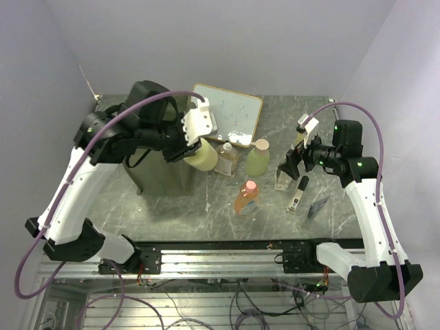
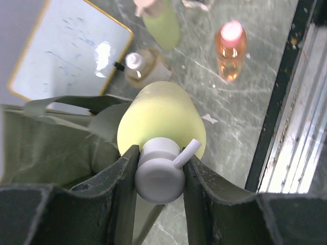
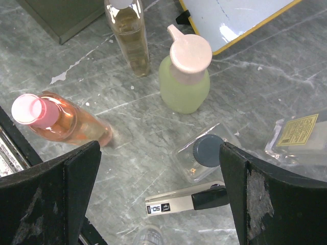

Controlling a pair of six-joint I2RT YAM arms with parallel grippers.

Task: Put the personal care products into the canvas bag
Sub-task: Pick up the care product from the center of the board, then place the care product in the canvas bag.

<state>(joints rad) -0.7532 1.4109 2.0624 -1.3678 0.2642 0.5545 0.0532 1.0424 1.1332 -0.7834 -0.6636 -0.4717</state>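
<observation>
My left gripper (image 1: 194,146) is shut on the white pump (image 2: 159,173) of the yellow-green bottle (image 2: 161,122) and holds it in the air at the right edge of the olive canvas bag (image 2: 46,143), which my arm mostly hides in the top view (image 1: 161,177). On the table stand the amber pump bottle (image 1: 227,159), the green pink-capped bottle (image 1: 258,159) and the orange pink-capped bottle (image 1: 246,197). My right gripper (image 3: 161,176) is open above a clear black-capped bottle (image 3: 204,158), which also shows in the top view (image 1: 283,180). A second clear bottle (image 3: 149,236) shows at the bottom edge.
A wood-framed whiteboard (image 1: 230,113) lies behind the bottles. A silver tube with a black cap (image 3: 189,200) lies by the clear bottle. A clear packet with a yellow label (image 3: 301,135) lies to the right. A metal rail (image 1: 227,251) runs along the near edge.
</observation>
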